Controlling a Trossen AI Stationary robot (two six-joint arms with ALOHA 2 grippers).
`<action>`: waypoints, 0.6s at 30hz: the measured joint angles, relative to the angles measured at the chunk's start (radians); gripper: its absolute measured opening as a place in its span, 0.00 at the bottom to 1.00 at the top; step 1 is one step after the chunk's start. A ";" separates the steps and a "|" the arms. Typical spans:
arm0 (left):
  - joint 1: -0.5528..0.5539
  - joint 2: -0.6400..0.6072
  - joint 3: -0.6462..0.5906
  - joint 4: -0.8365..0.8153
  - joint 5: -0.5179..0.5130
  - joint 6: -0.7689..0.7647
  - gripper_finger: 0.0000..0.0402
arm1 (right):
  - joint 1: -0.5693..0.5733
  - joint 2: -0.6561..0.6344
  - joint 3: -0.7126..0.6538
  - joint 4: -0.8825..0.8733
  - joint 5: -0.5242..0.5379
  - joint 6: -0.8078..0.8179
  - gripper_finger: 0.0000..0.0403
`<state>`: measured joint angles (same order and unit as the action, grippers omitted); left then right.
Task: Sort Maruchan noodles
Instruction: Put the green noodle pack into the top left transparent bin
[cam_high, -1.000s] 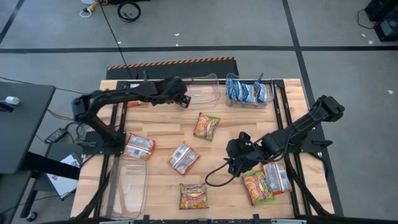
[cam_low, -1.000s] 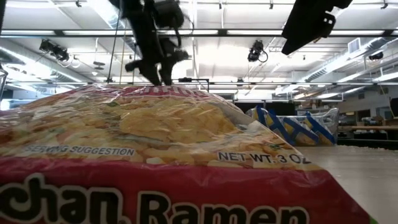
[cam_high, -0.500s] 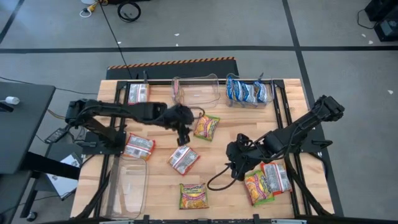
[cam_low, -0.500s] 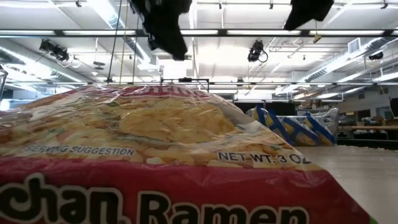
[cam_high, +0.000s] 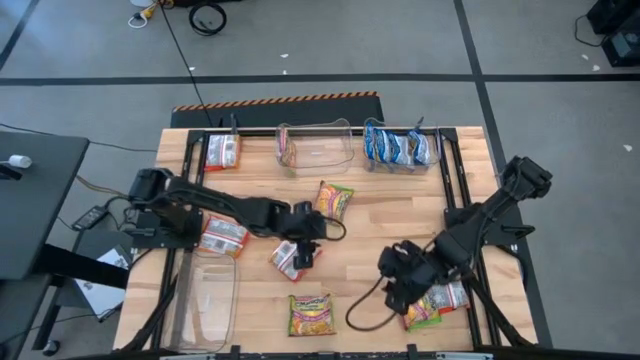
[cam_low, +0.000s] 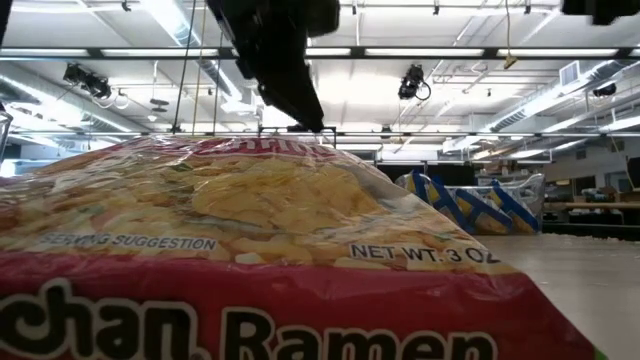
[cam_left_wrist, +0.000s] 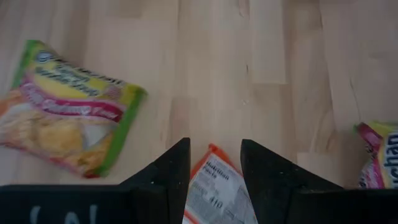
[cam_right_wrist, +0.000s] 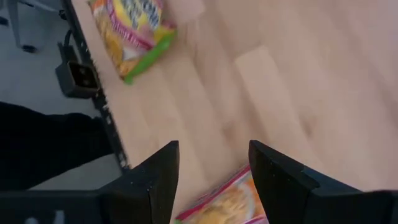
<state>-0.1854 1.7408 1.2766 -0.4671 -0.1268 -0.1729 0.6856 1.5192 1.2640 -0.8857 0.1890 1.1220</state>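
Right now the left pincer (cam_high: 303, 250) hangs part-open over a red-orange packet (cam_high: 289, 258) mid-counter, needing to drop and close, while the right pincer (cam_high: 402, 290), open, nears the yellow-green packet (cam_high: 421, 312).

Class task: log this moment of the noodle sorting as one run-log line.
left gripper: open, over red-orange packet | right gripper: open, by yellow-green packet | blue packets: in tub

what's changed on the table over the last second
The left gripper swung from the clear tub at the far edge to the table's middle and now hangs over the red-orange packet, fingers apart either side of it. The right gripper slid toward the near edge, over the yellow-green packet. The packets themselves have not shifted.
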 joint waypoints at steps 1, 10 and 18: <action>-0.005 0.011 0.000 0.003 0.000 -0.003 0.37 | 0.018 0.010 0.000 0.002 0.000 0.033 0.49; -0.020 0.042 0.000 -0.003 -0.040 -0.025 0.37 | 0.132 0.123 0.000 0.059 -0.003 0.252 0.48; -0.003 0.104 -0.003 -0.072 -0.086 -0.056 0.37 | 0.158 0.198 -0.001 0.158 -0.011 0.325 0.48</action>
<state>-0.1881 1.8450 1.2732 -0.5387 -0.2128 -0.2288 0.8440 1.7167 1.2629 -0.7279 0.1783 1.4465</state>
